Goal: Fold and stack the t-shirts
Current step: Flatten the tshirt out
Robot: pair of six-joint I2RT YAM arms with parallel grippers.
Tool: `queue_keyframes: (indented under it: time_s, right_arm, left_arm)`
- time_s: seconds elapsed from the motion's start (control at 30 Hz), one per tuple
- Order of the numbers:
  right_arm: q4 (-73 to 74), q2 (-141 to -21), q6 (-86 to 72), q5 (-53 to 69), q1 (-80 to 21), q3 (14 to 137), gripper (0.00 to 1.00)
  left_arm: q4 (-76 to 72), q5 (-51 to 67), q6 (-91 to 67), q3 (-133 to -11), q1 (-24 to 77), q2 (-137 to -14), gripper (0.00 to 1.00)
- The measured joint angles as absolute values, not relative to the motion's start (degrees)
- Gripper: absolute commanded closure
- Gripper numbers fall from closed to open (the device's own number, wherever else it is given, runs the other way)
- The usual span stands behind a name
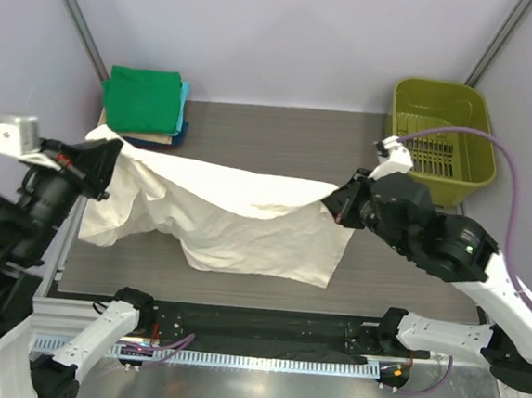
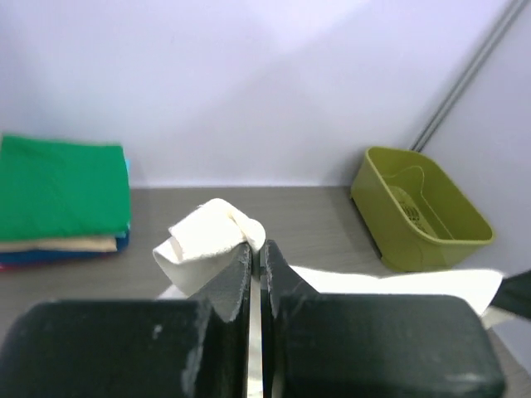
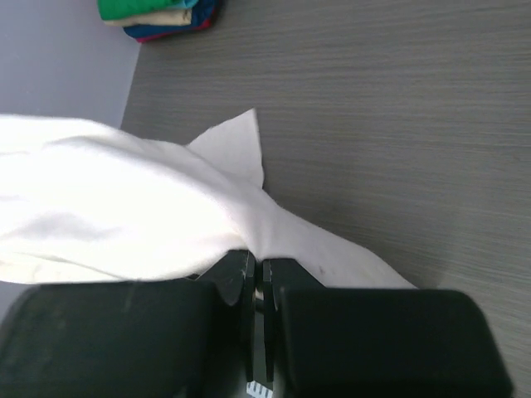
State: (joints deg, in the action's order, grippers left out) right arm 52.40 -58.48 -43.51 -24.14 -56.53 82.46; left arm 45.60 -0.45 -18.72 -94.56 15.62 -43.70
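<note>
A cream t-shirt (image 1: 237,215) hangs stretched between both grippers above the grey table, its lower part draped on the surface. My left gripper (image 1: 112,153) is shut on one corner; the pinched cloth (image 2: 211,236) bunches above the fingertips in the left wrist view. My right gripper (image 1: 335,205) is shut on the other end, and the cloth (image 3: 124,215) spreads left from its jaws in the right wrist view. A stack of folded t-shirts (image 1: 146,105), green on top over light blue, tan and dark blue, sits at the back left; it also shows in the left wrist view (image 2: 62,199).
An olive-green plastic basket (image 1: 440,130) stands at the back right, and shows in the left wrist view (image 2: 419,211). Pale lavender-white walls close the back and sides. The table's near edge (image 1: 238,304) runs by the arm bases.
</note>
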Motion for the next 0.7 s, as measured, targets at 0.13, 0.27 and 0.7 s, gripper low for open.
queue_keyframes:
  time_s: [0.13, 0.27, 0.7]
  right_arm:
    - [57.28, -55.55, -44.16, -27.09, -56.53, 88.27, 0.99]
    - [61.04, -56.14, -44.21, -33.23, -56.71, 94.13, 0.99]
    - [54.06, -112.66, -31.05, -13.76, -13.02, 113.27, 0.00]
  left_arm:
    - [48.07, 3.90, -12.86, -104.14, 15.62, -44.10, 1.00]
    - [50.70, 8.01, -9.52, -114.45, 15.64, -50.37, 1.00]
    - [49.12, 31.09, -22.04, -127.63, 3.42, -122.41, 0.00]
